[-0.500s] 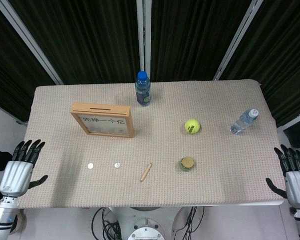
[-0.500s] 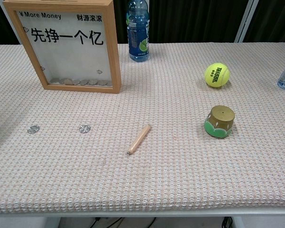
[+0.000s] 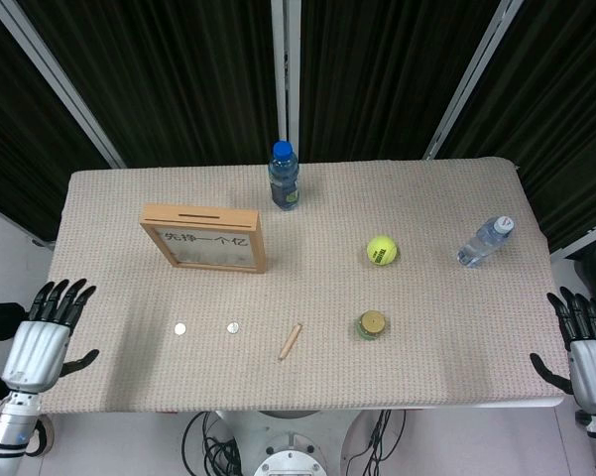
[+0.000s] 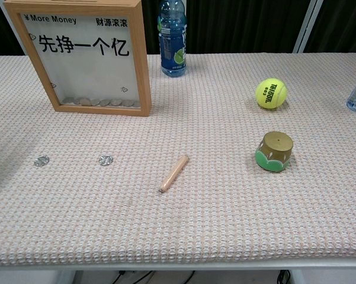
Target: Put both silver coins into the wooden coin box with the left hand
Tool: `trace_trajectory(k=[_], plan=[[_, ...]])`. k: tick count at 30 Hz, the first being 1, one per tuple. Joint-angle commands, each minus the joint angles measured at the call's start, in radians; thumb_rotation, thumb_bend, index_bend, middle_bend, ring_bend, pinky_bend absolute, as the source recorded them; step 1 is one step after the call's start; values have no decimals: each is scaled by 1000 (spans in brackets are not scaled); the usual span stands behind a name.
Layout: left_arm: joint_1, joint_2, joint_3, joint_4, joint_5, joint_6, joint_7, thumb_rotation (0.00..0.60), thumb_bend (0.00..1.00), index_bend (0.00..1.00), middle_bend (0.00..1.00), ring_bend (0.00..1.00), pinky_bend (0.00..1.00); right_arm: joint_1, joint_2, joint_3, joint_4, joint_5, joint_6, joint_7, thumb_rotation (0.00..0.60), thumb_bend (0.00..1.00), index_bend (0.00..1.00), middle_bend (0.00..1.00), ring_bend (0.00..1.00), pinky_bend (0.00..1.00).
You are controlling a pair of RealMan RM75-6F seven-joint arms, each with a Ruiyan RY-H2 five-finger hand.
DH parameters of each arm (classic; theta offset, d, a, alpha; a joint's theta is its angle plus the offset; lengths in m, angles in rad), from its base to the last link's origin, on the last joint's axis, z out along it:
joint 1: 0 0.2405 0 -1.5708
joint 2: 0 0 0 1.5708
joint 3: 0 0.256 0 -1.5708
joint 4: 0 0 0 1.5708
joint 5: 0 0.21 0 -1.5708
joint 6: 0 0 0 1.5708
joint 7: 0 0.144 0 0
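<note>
Well apart: silver coins (image 3: 206,327) on table, left hand (image 3: 42,342) fingers spread, empty.

Around the wooden coin box (image 3: 207,238) on the bench (image 3: 426,198), two silver coins (image 3: 179,328) (image 3: 233,327), a wooden stick (image 3: 290,341), two bottles (image 3: 284,177) (image 3: 485,241), a tennis ball (image 3: 381,250) and a small pot (image 3: 372,324) are seen.

On the worktop (image 3: 436,198), the coin box (image 3: 207,238) stands upper left of centre with a bottle (image 3: 284,177) behind it to the right. Two coins (image 3: 179,329) (image 3: 233,327) lie side by side below the box, a wooden stick (image 3: 291,341) just right of them. A ball (image 3: 381,249) sits right of centre, a small pot (image 3: 372,324) below it, a second bottle (image 3: 485,241) standing far right.
</note>
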Motion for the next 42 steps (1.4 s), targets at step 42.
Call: trace_trajectory(k=[42], plan=[[-186,-425,21,435,17,-226,-68,600,319,364,226,141,141,-2,62,19,-41,54,-24,-9,600,176,0,0,0,0]])
